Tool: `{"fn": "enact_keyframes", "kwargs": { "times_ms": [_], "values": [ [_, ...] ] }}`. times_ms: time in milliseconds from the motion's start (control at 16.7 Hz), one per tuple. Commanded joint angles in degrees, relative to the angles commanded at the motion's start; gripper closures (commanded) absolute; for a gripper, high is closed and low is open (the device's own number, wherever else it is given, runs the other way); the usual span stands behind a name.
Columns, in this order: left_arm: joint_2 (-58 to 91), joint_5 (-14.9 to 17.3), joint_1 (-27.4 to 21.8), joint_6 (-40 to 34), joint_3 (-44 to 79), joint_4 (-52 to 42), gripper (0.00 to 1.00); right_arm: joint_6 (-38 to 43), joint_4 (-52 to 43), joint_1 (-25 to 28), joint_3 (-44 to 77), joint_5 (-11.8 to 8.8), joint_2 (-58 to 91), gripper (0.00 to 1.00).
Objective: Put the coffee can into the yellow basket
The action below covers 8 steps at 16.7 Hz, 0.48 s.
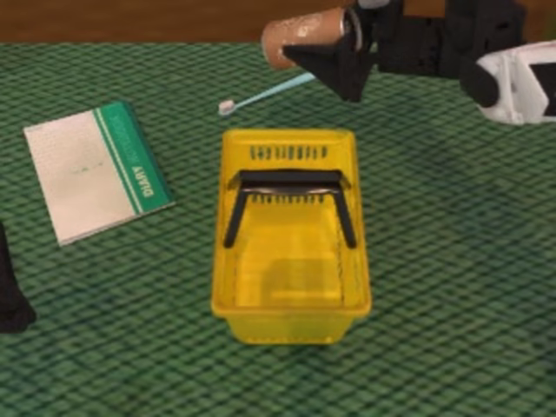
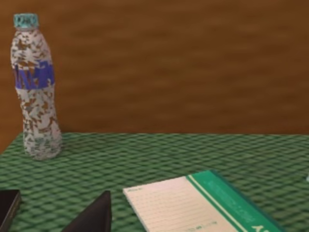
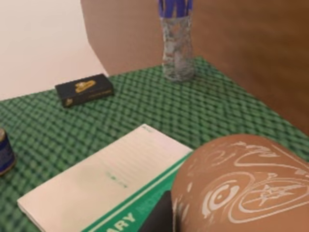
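Note:
The coffee can (image 1: 304,36), tan-brown with pale markings, lies on its side in the air at the table's far edge, behind the yellow basket (image 1: 291,328). My right gripper (image 1: 343,48) is shut on it, one dark finger (image 1: 334,65) across its front. In the right wrist view the coffee can (image 3: 241,188) fills the near corner beside a dark finger (image 3: 159,217). The basket stands mid-table with nothing inside and its black handle (image 1: 291,184) folded across the opening. My left gripper (image 1: 10,300) is parked at the left edge, and its fingers (image 2: 94,217) stand apart over the cloth.
A green-edged notebook (image 1: 95,169) lies left of the basket. A toothbrush (image 1: 265,94) lies behind the basket, below the can. A speckled bottle (image 2: 36,92) stands at the far left. The right wrist view also shows a black box (image 3: 84,89) and a small blue can (image 3: 4,150).

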Motion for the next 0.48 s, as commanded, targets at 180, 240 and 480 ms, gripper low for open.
{"fn": "enact_keyframes", "kwargs": {
  "times_ms": [180, 240, 480],
  "values": [
    [0.0, 0.0, 0.0, 0.0, 0.0, 0.0, 0.0, 3.9, 12.53, 0.82, -7.35, -7.0, -3.86, 1.0],
    [0.0, 0.0, 0.0, 0.0, 0.0, 0.0, 0.0, 4.93, 15.49, 1.04, -9.3, -8.82, -4.89, 1.0],
    [0.0, 0.0, 0.0, 0.0, 0.0, 0.0, 0.0, 7.05, 21.23, 1.46, -13.36, -12.5, -7.08, 1.0]
  ]
}}
